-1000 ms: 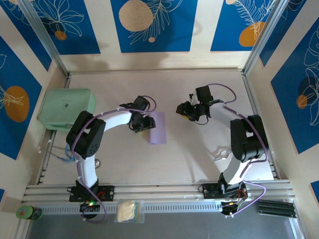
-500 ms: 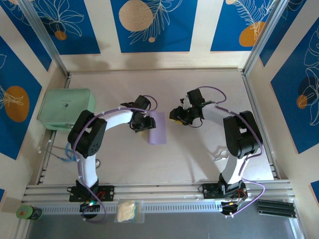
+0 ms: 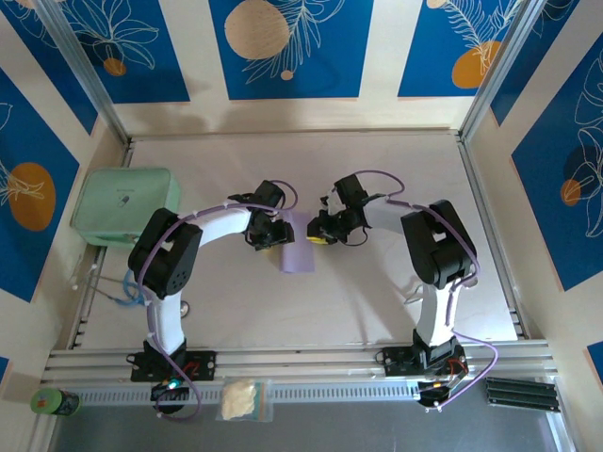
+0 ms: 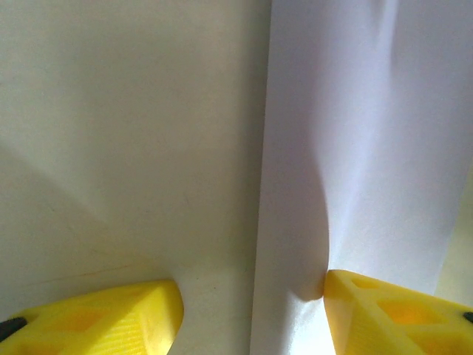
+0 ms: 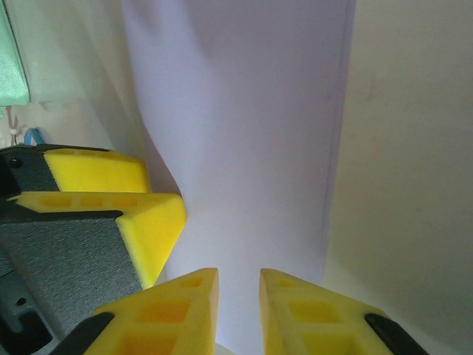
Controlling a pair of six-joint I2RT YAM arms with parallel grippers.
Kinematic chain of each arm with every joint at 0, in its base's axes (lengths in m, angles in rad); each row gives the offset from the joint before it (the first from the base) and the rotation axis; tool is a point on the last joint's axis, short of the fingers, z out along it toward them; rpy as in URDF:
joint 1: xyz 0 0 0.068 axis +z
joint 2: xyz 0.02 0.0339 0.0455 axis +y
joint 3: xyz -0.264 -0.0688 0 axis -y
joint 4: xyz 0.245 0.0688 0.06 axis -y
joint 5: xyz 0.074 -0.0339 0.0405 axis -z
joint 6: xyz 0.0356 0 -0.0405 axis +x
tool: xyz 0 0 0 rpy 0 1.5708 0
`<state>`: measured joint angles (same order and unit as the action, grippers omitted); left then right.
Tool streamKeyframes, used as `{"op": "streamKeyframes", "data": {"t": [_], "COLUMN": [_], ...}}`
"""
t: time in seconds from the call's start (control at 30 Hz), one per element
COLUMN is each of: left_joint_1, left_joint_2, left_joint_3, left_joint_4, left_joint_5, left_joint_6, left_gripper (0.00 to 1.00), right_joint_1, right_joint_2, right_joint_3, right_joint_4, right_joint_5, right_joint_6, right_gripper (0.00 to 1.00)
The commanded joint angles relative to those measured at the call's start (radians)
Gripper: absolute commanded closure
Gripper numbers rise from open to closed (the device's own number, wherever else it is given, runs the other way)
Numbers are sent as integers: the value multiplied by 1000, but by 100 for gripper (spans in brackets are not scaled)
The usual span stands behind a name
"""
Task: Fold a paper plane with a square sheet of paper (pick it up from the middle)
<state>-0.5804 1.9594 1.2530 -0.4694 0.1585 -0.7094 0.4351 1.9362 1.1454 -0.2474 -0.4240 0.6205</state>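
Lilac paper (image 3: 298, 243) lies folded, a narrow strip on the bench. Right gripper (image 5: 238, 277) has swung in, jaws nearly together; left gripper (image 4: 251, 307) jaws spread.

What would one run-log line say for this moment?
paper: lying on table | left claw: open, straddling paper's edge | right claw: narrow gap, over paper, grip unclear
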Motion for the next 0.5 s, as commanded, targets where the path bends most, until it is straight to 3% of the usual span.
{"op": "streamKeyframes", "data": {"t": [0.0,0.47], "left_joint_1": [-35,-36], "left_joint_2": [139,152], "left_joint_3": [-71,-70], "left_joint_4": [-11,-10], "left_joint_5": [21,27], "left_joint_6": [-15,-19], "left_gripper": [39,39], "right_joint_1": [20,27], "right_joint_2": [25,64], "right_joint_3": [36,53], "right_joint_4": [-16,-46], "right_joint_5": [-39,-23], "right_joint_6": [1,-5], "right_gripper": [79,81]}}
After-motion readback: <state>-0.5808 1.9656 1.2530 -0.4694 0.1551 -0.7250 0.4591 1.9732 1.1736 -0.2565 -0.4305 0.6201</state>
